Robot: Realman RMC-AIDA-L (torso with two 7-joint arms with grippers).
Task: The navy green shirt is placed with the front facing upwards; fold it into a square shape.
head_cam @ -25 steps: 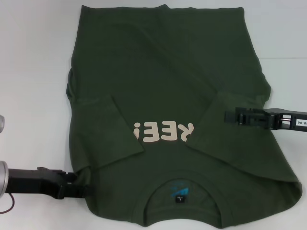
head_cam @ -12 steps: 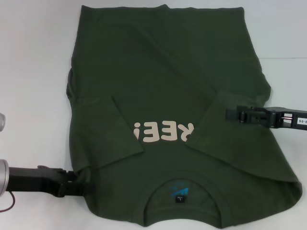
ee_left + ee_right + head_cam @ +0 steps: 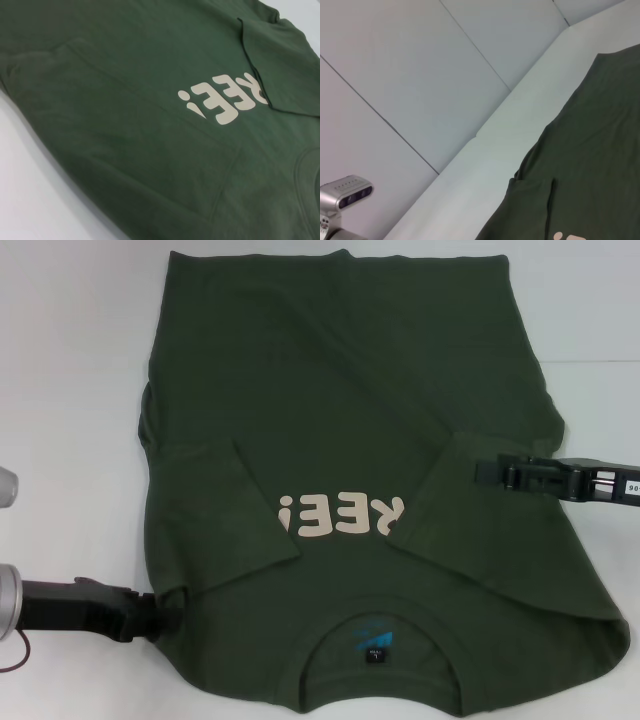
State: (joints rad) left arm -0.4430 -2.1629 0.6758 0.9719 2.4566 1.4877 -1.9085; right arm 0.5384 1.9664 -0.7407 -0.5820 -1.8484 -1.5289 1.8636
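Shirt lies flat on the white table, front up, both sleeves already folded in over the pale lettering, collar nearest the robot. The left tool sits at the near shoulder edge and the right tool hangs above the opposite sleeve fold; I cannot tell how far either is open or whether the left grips cloth, though the right does not grip any yet. For a clean fold, I judge each tool should take an equal bite of both layers and move together, keeping the edge straight.

Bare table flanks the navy green shirt.
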